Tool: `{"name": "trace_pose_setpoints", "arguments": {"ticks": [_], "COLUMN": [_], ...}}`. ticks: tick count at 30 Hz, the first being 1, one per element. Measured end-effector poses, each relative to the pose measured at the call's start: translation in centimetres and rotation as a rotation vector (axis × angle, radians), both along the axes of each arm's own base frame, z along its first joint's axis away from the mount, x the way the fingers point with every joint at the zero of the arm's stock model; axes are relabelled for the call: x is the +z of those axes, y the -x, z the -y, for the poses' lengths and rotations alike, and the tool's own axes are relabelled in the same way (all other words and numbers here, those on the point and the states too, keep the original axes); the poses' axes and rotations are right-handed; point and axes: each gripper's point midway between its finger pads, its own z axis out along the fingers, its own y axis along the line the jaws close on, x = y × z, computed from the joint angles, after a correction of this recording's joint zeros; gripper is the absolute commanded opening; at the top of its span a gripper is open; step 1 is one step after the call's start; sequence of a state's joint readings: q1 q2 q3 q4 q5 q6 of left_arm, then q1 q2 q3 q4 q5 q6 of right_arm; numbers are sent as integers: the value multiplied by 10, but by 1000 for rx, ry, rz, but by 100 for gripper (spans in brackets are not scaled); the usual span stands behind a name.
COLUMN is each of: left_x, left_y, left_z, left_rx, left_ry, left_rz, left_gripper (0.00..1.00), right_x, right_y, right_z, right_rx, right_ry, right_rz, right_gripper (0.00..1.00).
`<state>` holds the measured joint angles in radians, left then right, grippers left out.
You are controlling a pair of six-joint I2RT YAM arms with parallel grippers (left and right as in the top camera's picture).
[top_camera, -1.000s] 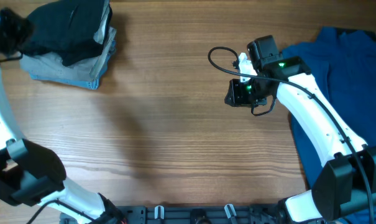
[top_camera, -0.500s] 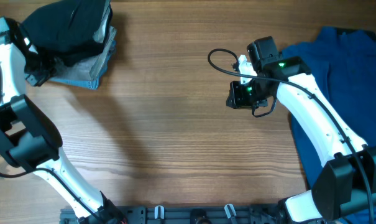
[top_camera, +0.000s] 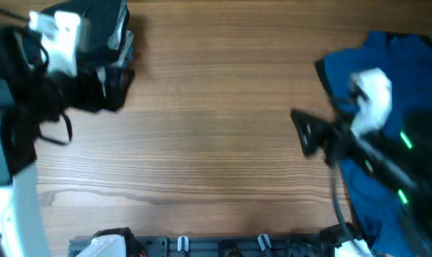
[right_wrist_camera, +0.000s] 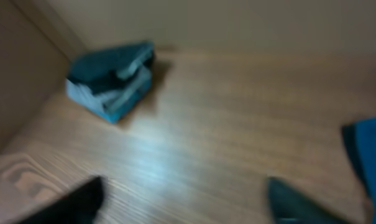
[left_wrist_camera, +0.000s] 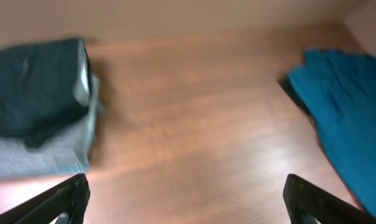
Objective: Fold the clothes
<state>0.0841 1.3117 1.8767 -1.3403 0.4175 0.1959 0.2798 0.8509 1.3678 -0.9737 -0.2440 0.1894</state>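
Note:
The black shorts [left_wrist_camera: 32, 87] lie folded on top of a small grey-and-light-blue denim garment [left_wrist_camera: 45, 155] at the table's far left corner, and show in the overhead view too [top_camera: 98, 21]. My left gripper [left_wrist_camera: 184, 205] is open and held above the table, apart from the stack, with only bare wood between its fingers [left_wrist_camera: 57, 202]. My right gripper [right_wrist_camera: 184, 202] is open too, high over the table, with nothing in it. It sees the shorts [right_wrist_camera: 110, 65] far off. Both arms are blurred by motion in the overhead view.
A bright blue shirt [top_camera: 387, 78] lies spread on the right side of the table, partly under the blurred right arm [top_camera: 365, 135]. The blurred left arm [top_camera: 37, 78] covers part of the stack. Bare wooden tabletop [top_camera: 216, 121] lies between the two arms.
The left gripper went from shut to wide open, and the right from partly open to wide open. The left arm came off the stack's left side. The right arm swung back from the table's middle to over the blue shirt.

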Motion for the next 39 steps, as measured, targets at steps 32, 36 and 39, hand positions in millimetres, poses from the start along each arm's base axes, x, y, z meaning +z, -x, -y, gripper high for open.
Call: {"name": "trace_pose_setpoints", "arguments": {"ticks": [32,36,39], "left_x": [-9,-9,-9], "left_y": [22,22,21], "left_z": [-15,-16,-16], "left_rx": [229,231,231], "left_ry": [35,34,33], "left_rz": [-103,-104,-103], "left_gripper": [100,100,100], "right_x": [-97,-149,-165], "right_y": [44,25,10], "right_z": [41,35,32], "right_rx": [10,13,-3], "right_ry": [331,314,286], "right_rz": [418,477,574], "right_gripper": [100,100,100]}}
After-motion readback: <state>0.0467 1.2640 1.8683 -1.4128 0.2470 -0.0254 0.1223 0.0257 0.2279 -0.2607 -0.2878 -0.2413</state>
